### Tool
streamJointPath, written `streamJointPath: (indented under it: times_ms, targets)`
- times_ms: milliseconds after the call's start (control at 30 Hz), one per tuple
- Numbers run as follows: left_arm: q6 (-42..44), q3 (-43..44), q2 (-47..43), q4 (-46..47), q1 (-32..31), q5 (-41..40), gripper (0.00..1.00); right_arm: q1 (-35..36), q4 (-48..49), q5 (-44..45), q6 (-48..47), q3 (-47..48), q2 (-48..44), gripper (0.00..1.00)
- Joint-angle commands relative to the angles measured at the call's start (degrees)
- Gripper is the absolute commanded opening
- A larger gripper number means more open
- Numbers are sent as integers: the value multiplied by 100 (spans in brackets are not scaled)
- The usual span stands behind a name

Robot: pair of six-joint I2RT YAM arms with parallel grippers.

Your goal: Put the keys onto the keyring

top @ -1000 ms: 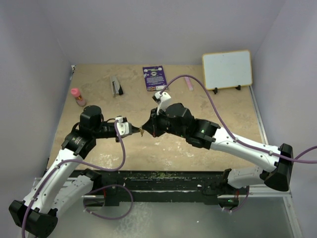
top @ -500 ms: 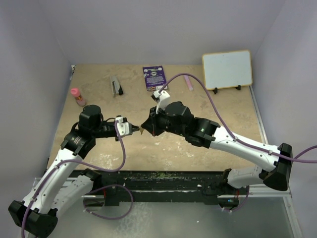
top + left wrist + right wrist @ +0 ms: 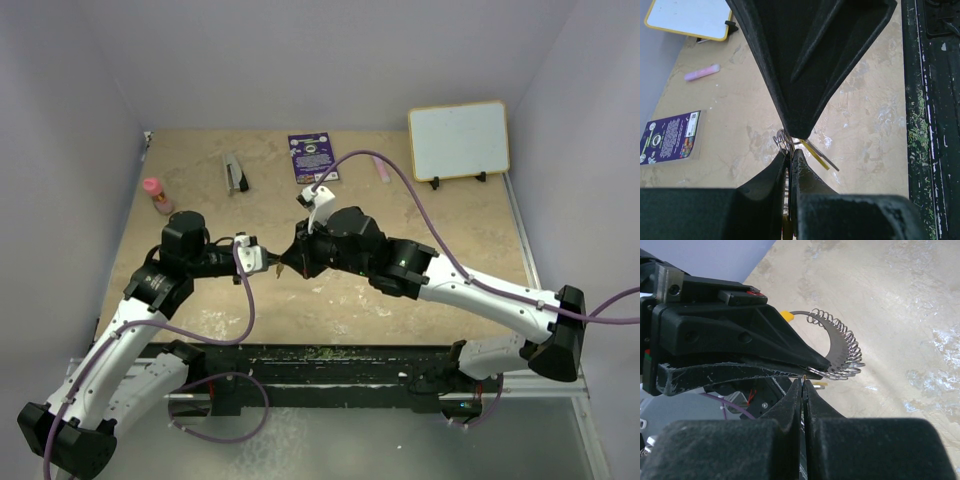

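the two claws meet tip to tip above the tabletop [image 3: 450, 220], just left of centre in the top view. the left claw [image 3: 271, 262] is clamped on the keyring [image 3: 841, 347], whose coiled silvery loop arcs up from its tips. the right claw [image 3: 293, 257] is pressed closed, and a thin key [image 3: 816, 154] juts out beside its tip. whether it pinches that key i cannot tell.

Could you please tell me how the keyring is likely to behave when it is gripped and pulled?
The keyring looks like thin coiled wire, so it probably flexes and springs rather than staying rigid. Its bare metal shines, so it may slip in the left end effector.
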Motion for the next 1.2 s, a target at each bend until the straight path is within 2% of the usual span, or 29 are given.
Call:
streamJointPath:
  times_ms: [0,1167]
  targets:
    - [83,281,-12,151,-27,158,4,37,263,-29,-119,300,29,0]
    - [67,334,-96,-7,-49,318,4,35,-104,607,134,419,0,0]
